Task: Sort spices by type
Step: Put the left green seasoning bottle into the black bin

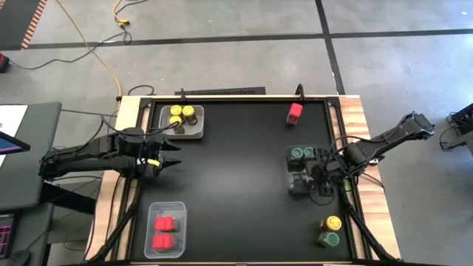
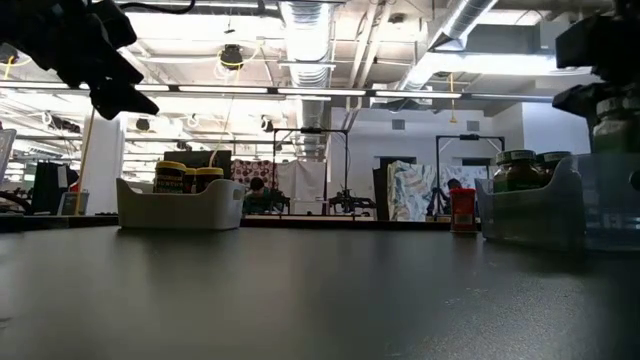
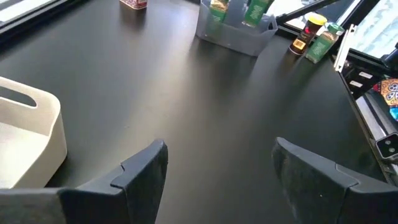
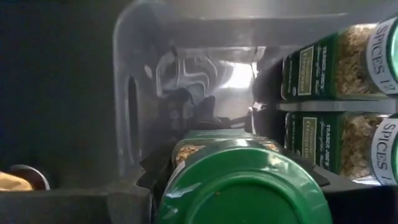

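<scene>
yellow-lid jars (image 1: 182, 117): 3 binned, 1 loose | red blocks (image 1: 164, 231): 4 binned, 1 loose

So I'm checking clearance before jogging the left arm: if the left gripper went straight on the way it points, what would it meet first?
Probably nothing soon: the open left gripper faces bare black table. Farther on stands the clear bin of green-lidded jars, though depth is unclear.
</scene>
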Tool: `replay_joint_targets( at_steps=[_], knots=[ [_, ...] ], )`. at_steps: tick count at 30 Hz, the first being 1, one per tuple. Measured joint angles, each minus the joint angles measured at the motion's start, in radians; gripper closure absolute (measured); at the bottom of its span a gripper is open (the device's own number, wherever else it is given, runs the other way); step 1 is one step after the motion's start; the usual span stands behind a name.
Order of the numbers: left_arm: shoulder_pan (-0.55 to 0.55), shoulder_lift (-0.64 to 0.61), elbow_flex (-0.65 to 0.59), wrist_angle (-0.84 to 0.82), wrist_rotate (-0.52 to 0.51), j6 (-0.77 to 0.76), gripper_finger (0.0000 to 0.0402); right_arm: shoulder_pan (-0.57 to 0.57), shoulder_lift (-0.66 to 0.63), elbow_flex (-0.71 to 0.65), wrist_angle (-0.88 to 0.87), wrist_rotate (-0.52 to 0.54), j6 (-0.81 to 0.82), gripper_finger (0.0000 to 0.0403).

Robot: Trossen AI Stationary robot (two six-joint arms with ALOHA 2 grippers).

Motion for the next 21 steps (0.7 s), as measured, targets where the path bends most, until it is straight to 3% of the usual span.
replay_joint_targets(
  at_steps=[21],
  knots=[
    [0.000, 0.000, 0.000, -0.001, -0.006, -0.084, 0.0125, -0.189, -0.013, -0.078, 0.073, -0.049, -0.021, 0.0184]
  ],
)
